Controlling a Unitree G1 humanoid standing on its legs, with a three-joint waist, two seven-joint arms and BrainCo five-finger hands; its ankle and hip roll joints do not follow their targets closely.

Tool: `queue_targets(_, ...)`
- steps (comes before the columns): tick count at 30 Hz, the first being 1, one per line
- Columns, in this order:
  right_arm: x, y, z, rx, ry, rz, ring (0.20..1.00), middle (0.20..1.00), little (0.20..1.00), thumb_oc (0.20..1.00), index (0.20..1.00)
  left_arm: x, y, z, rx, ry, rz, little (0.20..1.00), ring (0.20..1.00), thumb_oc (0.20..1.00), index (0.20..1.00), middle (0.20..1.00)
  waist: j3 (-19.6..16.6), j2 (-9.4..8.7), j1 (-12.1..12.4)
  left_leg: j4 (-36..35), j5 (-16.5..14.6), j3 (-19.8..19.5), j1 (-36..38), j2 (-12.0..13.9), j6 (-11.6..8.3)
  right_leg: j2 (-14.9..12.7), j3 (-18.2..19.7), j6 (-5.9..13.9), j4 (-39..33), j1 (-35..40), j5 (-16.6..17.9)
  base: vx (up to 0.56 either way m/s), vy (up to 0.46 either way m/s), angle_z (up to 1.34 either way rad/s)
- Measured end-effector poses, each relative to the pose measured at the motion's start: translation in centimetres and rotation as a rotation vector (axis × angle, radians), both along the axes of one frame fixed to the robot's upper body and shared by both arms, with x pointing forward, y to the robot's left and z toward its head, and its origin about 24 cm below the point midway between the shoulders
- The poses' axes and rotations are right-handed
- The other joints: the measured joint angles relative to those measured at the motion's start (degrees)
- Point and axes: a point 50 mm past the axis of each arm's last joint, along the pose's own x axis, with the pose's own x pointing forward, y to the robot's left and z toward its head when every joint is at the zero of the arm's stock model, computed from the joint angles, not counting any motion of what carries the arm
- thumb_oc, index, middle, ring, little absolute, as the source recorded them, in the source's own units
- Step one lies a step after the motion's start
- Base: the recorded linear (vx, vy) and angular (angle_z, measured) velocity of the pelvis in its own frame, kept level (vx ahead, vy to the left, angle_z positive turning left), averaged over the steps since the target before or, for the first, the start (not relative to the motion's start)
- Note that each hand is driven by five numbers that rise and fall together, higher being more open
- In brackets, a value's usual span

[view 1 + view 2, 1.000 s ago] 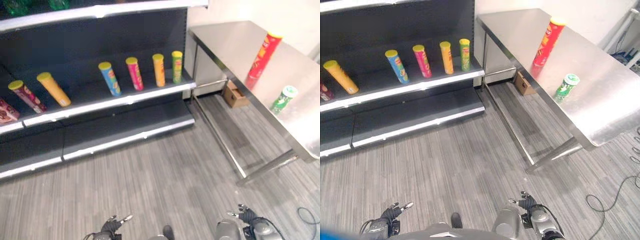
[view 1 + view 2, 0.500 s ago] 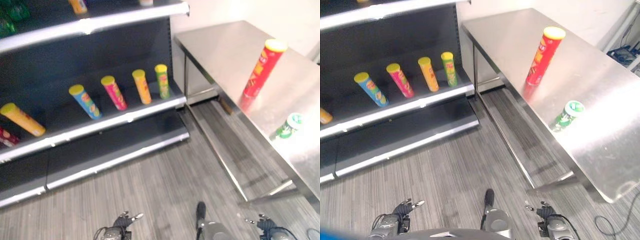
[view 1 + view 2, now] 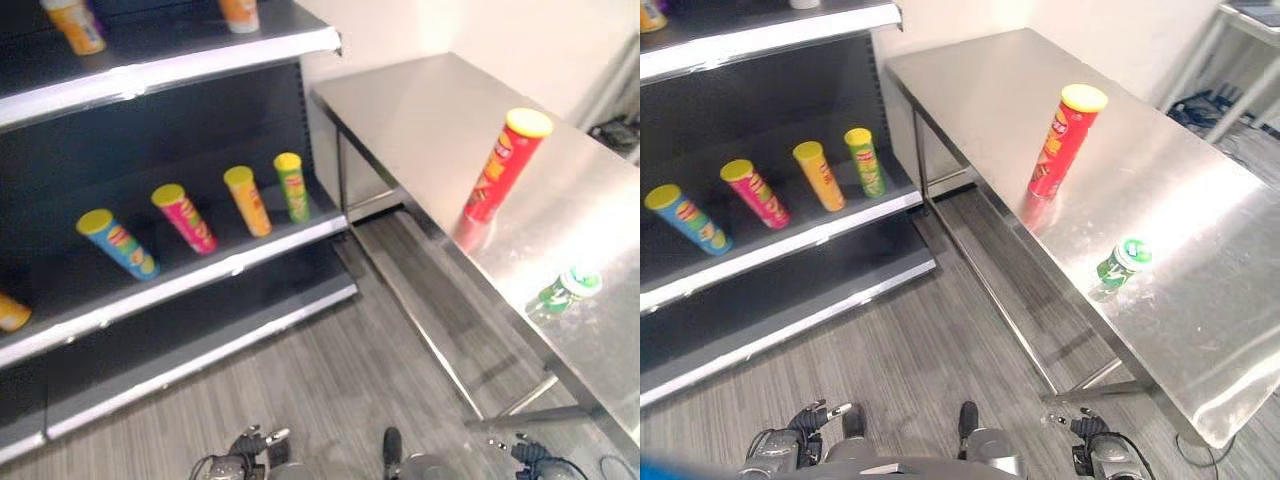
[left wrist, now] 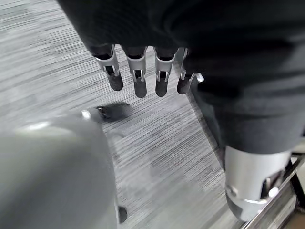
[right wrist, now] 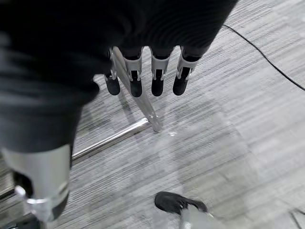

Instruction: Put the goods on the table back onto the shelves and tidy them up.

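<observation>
A tall red crisp can [image 3: 498, 166] with a yellow lid stands upright on the steel table [image 3: 420, 110]. A short green can [image 3: 562, 291] stands nearer the table's front edge. On the dark shelf [image 3: 170, 290] stand blue [image 3: 118, 243], pink [image 3: 185, 217], orange [image 3: 247, 200] and green [image 3: 292, 187] cans in a row. My left hand [image 3: 790, 450] hangs low at the bottom left, fingers [image 4: 138, 76] straight, holding nothing. My right hand [image 3: 1095, 450] hangs at the bottom right, its fingers [image 5: 157, 74] straight and empty too.
An upper shelf [image 3: 190, 55] carries two orange cans [image 3: 75, 22]. Another orange can [image 3: 10, 312] stands at the picture's left edge. Grey striped carpet [image 3: 330, 400] lies between the shelf and the table's legs [image 3: 425, 345].
The camera has turned right and moved nearer the table; shelf and cans have shifted left in the picture. Both hands stay low at my sides.
</observation>
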Motion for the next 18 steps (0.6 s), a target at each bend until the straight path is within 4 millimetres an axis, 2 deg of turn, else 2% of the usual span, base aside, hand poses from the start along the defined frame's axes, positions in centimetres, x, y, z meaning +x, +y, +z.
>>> queue_targets(1,0.1,-0.8,0.4,-0.024,-0.007,0.013,1.000,1.000,1.000,1.000,1.000,-0.4,-0.2,-0.1,-0.005,0.008,0.002,1.000,1.000,1.000,1.000,1.000,-0.23,2.01,-0.62,0.35,1.93,0.01,0.76,-0.63,0.52,-0.69,-0.28,1.18,0.00,-0.20,0.63,0.12,0.318,-1.44)
queue_targets(2,-0.2,-0.5,0.2,-0.016,-0.001,0.010,1.000,1.000,1.000,1.000,1.000,-0.3,0.2,0.0,0.004,0.005,0.003,1.000,1.000,1.000,1.000,1.000,-0.21,1.40,-0.75,0.11,3.48,1.16,2.11,-2.52,1.08,-2.53,1.01,1.64,0.01,-0.26,0.85,0.12,0.328,-1.30)
queue_targets(3,-1.1,-0.1,-0.2,-0.003,0.022,0.002,1.000,1.000,1.000,1.000,1.000,-0.1,0.5,0.1,0.012,-0.003,0.000,1.000,1.000,1.000,1.000,1.000,-0.34,0.28,-0.85,0.10,2.65,3.79,3.52,-4.93,2.63,-4.75,2.06,1.73,0.02,-0.24,0.70,0.06,0.215,-0.89)
queue_targets(4,-1.8,0.1,-0.4,0.007,0.037,-0.001,1.000,1.000,1.000,1.000,1.000,0.1,0.5,0.3,0.012,-0.018,-0.004,1.000,1.000,1.000,1.000,1.000,-0.53,-0.17,-1.14,0.09,1.95,5.61,4.16,-6.27,4.07,-6.60,1.28,3.34,0.02,0.05,0.71,0.08,0.333,-0.84)
queue_targets(5,-3.4,0.9,-1.0,0.031,0.078,-0.015,1.000,1.000,1.000,1.000,1.000,0.3,1.2,0.6,0.032,-0.036,-0.008,1.000,1.000,1.000,1.000,1.000,-1.15,-1.12,-1.85,0.07,1.13,7.58,4.87,-8.48,5.52,-8.38,0.06,3.94,0.33,0.24,3.01,0.05,0.326,-0.71)
queue_targets(6,-3.7,1.3,-1.3,0.041,0.091,-0.017,1.000,1.000,1.000,1.000,1.000,0.4,1.6,0.8,0.040,-0.042,-0.012,1.000,1.000,1.000,1.000,1.000,-1.50,-2.11,-1.99,0.07,0.75,9.09,5.53,-9.37,6.25,-9.31,0.07,5.42,0.38,-0.28,4.04,0.04,0.407,-0.90)
queue_targets(8,-3.9,2.2,-1.6,0.066,0.102,-0.020,1.000,1.000,1.000,1.000,1.000,0.5,2.1,1.0,0.057,-0.045,-0.025,1.000,1.000,1.000,1.000,1.000,-1.42,-2.15,-2.70,0.07,-0.29,13.25,6.65,-10.50,7.75,-10.17,0.48,7.56,0.63,-1.94,6.84,0.01,0.389,-1.03)
queue_targets(9,-3.5,2.3,-1.5,0.068,0.090,-0.021,1.000,1.000,1.000,1.000,1.000,0.6,2.0,1.0,0.057,-0.044,-0.035,1.000,1.000,1.000,1.000,1.000,-1.32,-1.98,-3.43,0.05,-1.02,15.84,7.06,-11.36,8.60,-10.65,1.82,8.03,1.32,-3.39,8.08,0.00,0.203,-0.89)
queue_targets(10,-2.8,2.2,-1.3,0.070,0.062,-0.030,1.000,1.000,1.000,1.000,1.000,0.7,1.7,1.0,0.054,-0.044,-0.044,1.000,1.000,1.000,1.000,1.000,-0.99,-1.56,-4.15,0.04,-1.46,16.73,7.21,-11.94,9.11,-11.13,2.23,8.58,1.54,-3.80,8.77,0.02,0.264,-0.77)
queue_targets(11,-2.6,2.1,-1.2,0.069,0.050,-0.031,1.000,1.000,1.000,1.000,1.000,0.9,1.4,0.9,0.047,-0.048,-0.054,1.000,1.000,1.000,1.000,1.000,-0.98,-0.91,-4.80,0.04,-1.75,17.47,7.54,-12.15,9.42,-11.93,1.86,9.81,1.49,-4.08,8.34,0.02,0.160,-0.35)
queue_targets(12,-3.2,2.2,-1.4,0.075,0.061,-0.040,1.000,1.000,1.000,1.000,1.000,1.6,1.2,1.1,0.047,-0.067,-0.063,1.000,1.000,1.000,1.000,1.000,-1.20,-1.26,-5.53,0.05,-2.37,17.53,7.83,-13.01,9.60,-11.73,1.39,9.86,2.37,-4.17,8.10,0.03,0.229,-0.21)
queue_targets(13,-2.8,2.3,-1.3,0.077,0.044,-0.045,1.000,1.000,1.000,1.000,1.000,1.6,1.3,1.2,0.050,-0.069,-0.067,1.000,1.000,1.000,1.000,1.000,-1.03,-1.12,-5.03,0.02,-2.17,17.81,8.19,-13.07,9.97,-12.63,0.42,10.86,3.16,-4.49,7.11,-0.01,0.168,-0.18)
queue_targets(15,-2.6,2.1,-1.1,0.078,0.018,-0.061,1.000,1.000,1.000,1.000,1.000,1.7,1.4,1.2,0.056,-0.066,-0.072,1.000,1.000,1.000,1.000,1.000,-1.35,-2.00,-5.40,0.04,-2.83,19.25,8.52,-13.88,9.54,-12.01,0.41,10.85,6.51,-6.47,5.39,0.00,0.171,-0.34)
queue_targets(17,-1.1,1.2,-0.2,0.065,-0.071,-0.100,1.000,1.000,1.000,1.000,1.000,1.1,1.6,1.1,0.060,-0.049,-0.072,1.000,1.000,1.000,1.000,1.000,-0.95,-1.56,-6.30,0.02,-2.82,20.55,8.55,-12.35,9.52,-11.14,-0.54,11.35,9.31,-8.93,6.14,0.03,0.017,-0.32)
queue_targets(18,-1.2,0.8,-0.1,0.058,-0.074,-0.109,1.000,1.000,1.000,1.000,1.000,0.9,1.7,1.0,0.063,-0.041,-0.072,1.000,1.000,1.000,1.000,1.000,-1.18,-1.91,-6.49,0.03,-2.86,20.34,8.76,-12.21,9.46,-11.38,-1.03,11.44,7.82,-7.83,6.07,0.01,-0.021,-0.04)
